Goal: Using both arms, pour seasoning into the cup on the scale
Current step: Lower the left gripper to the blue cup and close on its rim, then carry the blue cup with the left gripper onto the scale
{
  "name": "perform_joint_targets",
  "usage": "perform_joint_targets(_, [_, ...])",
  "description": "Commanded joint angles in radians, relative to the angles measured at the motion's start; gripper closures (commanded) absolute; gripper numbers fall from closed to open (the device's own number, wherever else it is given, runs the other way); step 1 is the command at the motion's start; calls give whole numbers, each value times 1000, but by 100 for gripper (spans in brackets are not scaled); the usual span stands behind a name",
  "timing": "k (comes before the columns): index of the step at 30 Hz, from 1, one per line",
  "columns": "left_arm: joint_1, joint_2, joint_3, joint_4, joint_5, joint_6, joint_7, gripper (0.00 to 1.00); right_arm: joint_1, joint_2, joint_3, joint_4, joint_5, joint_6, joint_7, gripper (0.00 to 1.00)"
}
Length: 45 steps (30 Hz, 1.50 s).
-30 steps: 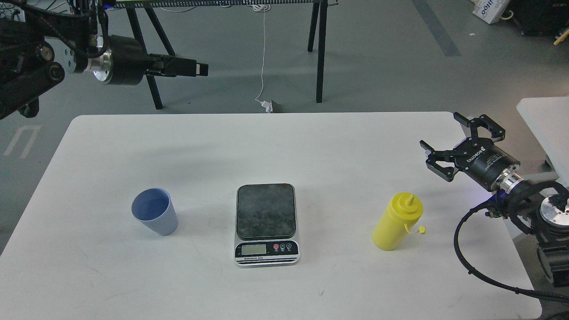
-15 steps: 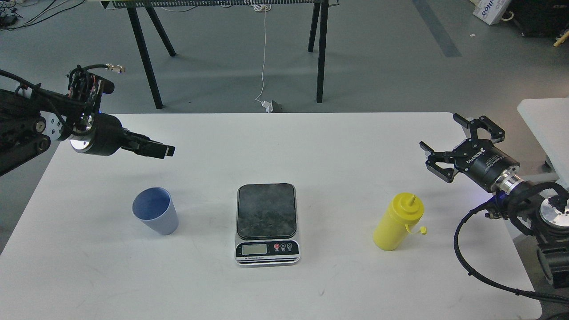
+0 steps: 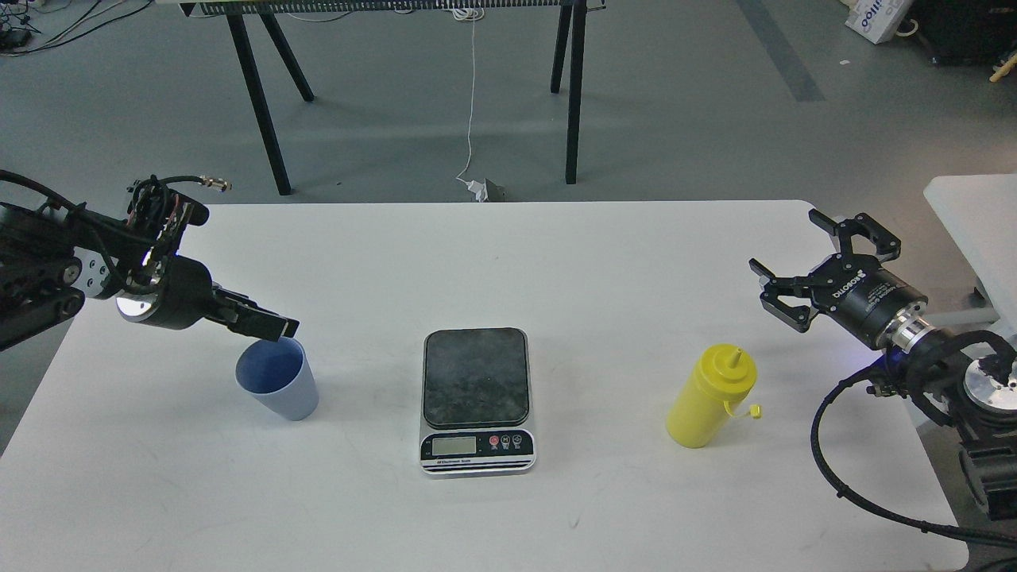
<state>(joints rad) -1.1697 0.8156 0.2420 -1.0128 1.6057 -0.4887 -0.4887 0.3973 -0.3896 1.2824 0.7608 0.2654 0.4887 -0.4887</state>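
Where the left arm ends, the left gripper [image 3: 278,327] sits just over the back rim of the cup [image 3: 278,388]. It is seen from the side and looks like one dark bar, so I cannot tell if its two fingers are spread or pressed together, and I cannot tell if it touches the rim. The cup is light blue, stands upright with its mouth up, and is on the left part of the white table [image 3: 604,254]. It is not on the scale [image 3: 476,400].

The right gripper [image 3: 802,266] is over the right edge of the table, and its two fingers are spread wide apart with nothing between them. It has white letters on its black body. It hangs up and to the right of the seasoning [image 3: 709,396], apart from it.

The seasoning is a yellow squeeze bottle with a pointed top, and it stands on the right part of the table. Its little yellow cap [image 3: 754,411] is off the tip and hangs at the side on a thin strap.

The scale lies flat in the middle of the table, between the cup and the bottle, well apart from both. Its dark top has nothing on it, and its small screen and buttons face the front
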Motion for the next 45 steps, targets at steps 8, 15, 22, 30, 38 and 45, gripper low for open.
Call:
perform_joint_targets(8, [5,-3,43,0,0,0,0,0,-2,-2,3,0,0,0,0,1])
perform_joint_targets(15, [11,-9,45,5,8,0,0,0,-2,-6,3,0,0,0,0,1])
perform_joint_targets(22, [70,-10,43,13,33,0,0,0,-8,-9,5,2,0,0,0,2])
perform_joint_targets(30, [67,-15,26,13,22,0,0,0,-9,-11,3,0,0,0,0,2])
perform_joint_targets(38, [68,-32,-1,16,-6,0,0,4,-20,-12,6,0,0,0,0,2])
perform_joint_targets(45, [70,-44,0,16,-6,0,0,19,-20,-14,6,2,0,0,0,2])
